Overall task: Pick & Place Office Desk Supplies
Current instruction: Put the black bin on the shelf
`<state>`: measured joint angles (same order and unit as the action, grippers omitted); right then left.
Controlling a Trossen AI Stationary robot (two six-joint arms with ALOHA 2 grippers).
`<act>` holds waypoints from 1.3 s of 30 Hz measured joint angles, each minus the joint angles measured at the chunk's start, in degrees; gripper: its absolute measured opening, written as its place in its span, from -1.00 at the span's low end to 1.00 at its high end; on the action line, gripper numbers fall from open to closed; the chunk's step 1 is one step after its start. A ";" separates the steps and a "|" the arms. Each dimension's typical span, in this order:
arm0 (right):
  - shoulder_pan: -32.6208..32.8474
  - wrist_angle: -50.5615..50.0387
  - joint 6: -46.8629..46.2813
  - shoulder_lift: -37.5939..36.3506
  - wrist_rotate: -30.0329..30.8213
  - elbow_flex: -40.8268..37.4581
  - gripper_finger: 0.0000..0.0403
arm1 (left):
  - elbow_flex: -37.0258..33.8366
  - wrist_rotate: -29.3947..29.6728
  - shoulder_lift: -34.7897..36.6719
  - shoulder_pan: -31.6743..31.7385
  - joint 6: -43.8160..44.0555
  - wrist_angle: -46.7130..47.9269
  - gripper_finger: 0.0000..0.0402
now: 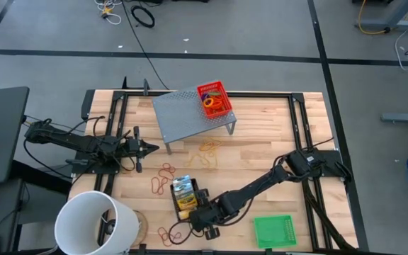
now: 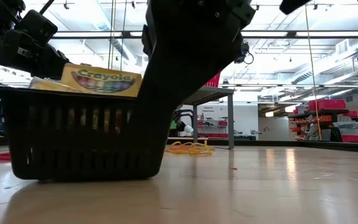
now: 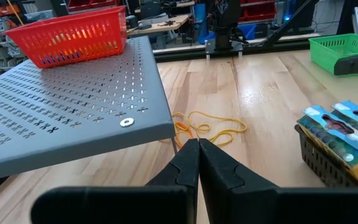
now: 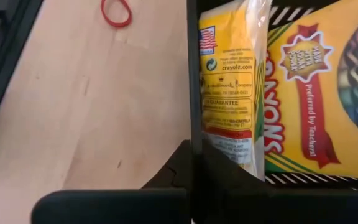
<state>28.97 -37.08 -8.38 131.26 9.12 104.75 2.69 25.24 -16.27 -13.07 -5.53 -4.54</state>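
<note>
The right gripper [image 1: 205, 225] has its jaws clamped on the wall of the black mesh tray [image 2: 73, 134] near the surface's front edge; the crayon box [image 4: 303, 93] lies inside; the left gripper [image 1: 149, 148], jaws shut and empty, waits beside the grey riser [image 1: 190, 113].

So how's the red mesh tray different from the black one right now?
The red mesh tray sits up on the grey riser; the black mesh tray rests on the table. The red holds coloured rings, the black a crayon box. The right gripper pinches the black tray's wall; nothing touches the red.
</note>
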 joint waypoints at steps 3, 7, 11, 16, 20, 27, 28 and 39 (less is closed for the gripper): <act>1.01 -0.33 -0.20 0.07 4.75 -0.02 -0.96 | 0.01 0.02 0.00 -0.01 0.01 0.00 -0.93; 1.86 -1.28 -0.42 0.13 9.41 -0.04 -0.96 | 0.00 -0.01 0.00 -0.01 0.04 -0.02 -0.93; 2.53 -3.12 -1.32 0.04 14.86 -0.09 -0.96 | 0.01 -0.01 0.00 -0.01 0.19 -0.02 -0.93; 3.25 -7.82 -1.69 -0.23 22.11 2.08 -0.97 | 0.00 -0.02 0.00 -0.06 0.42 -0.04 -0.93; 3.35 -12.13 -1.58 -0.48 26.73 5.53 -0.97 | 0.01 -0.12 0.00 -0.06 0.58 -0.02 -0.93; 3.72 -17.26 0.09 -0.70 31.19 10.03 -0.97 | 0.01 -1.30 0.00 -0.06 0.60 -0.02 -0.93; 3.73 -17.80 0.08 -0.71 31.66 10.46 -0.97 | 0.01 -1.30 0.00 -0.06 0.60 -0.02 -0.93; 1.58 -29.92 5.96 -0.70 35.51 16.93 -0.97 | 0.01 -1.30 0.00 -0.06 1.00 -0.01 -0.93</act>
<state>30.56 -67.01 -2.41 130.56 44.63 121.68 2.70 23.94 -16.27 -13.13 -4.53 -4.55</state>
